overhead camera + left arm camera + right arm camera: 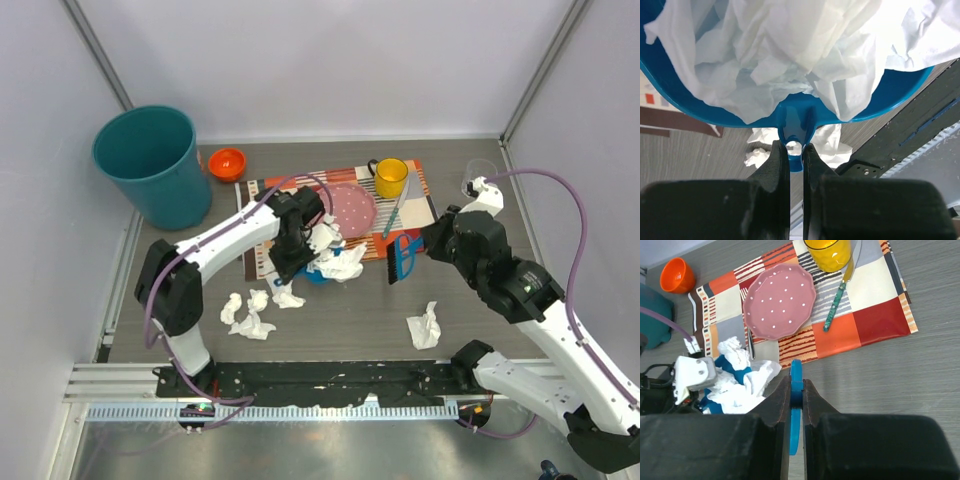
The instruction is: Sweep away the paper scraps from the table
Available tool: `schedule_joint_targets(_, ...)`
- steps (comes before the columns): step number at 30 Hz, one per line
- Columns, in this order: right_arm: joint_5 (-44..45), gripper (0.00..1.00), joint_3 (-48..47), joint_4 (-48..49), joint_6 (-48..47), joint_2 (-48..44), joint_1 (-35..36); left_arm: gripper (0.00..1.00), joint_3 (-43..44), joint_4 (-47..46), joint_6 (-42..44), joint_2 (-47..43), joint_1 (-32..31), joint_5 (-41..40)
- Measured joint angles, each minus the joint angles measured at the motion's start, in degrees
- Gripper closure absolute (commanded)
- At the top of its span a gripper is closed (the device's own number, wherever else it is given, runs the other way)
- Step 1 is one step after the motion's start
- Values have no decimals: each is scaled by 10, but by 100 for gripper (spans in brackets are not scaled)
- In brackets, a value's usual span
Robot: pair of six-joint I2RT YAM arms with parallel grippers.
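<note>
- Near edge: loose paper scraps (250,314) lie on the table (350,322) in a cluster left of centre. A single wad (425,326) lies apart, right of centre. None of these is collected yet.
- Middle, left: the left gripper (795,150) is clamped tight on the handle of the blue dustpan (690,102). The pan is heaped with white paper and appears raised off the surface, as scraps show beneath it in the wrist view.
- Middle, right: the right gripper (796,390) is closed on the handle of the blue brush (403,258), near the pan but not touching it.
- Judgement: the step in hand is emptying a full pan. The next move calls for carrying it level to the teal bin (155,165) at the far-left corner, tipping it there, then sweeping up the near-edge wads.
- Far: the placemat (415,205) lies close behind the pan.
- Hidden: the paper covers most of the pan, so its load cannot be counted. The right wrist view cuts off the brush bristles, and neither wrist view shows the bin clearly.
</note>
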State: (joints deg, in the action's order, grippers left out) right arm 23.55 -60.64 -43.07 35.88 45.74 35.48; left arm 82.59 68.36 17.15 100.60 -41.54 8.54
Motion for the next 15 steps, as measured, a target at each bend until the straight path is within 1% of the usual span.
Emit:
schedule_joint_targets(10, -8, 99, 2, 2, 0, 21, 0, 100, 49, 47, 14, -38, 43, -10)
schedule_joint_targets(15, -15, 99, 2, 11, -2, 27, 0, 100, 70, 68, 19, -47, 77, -15)
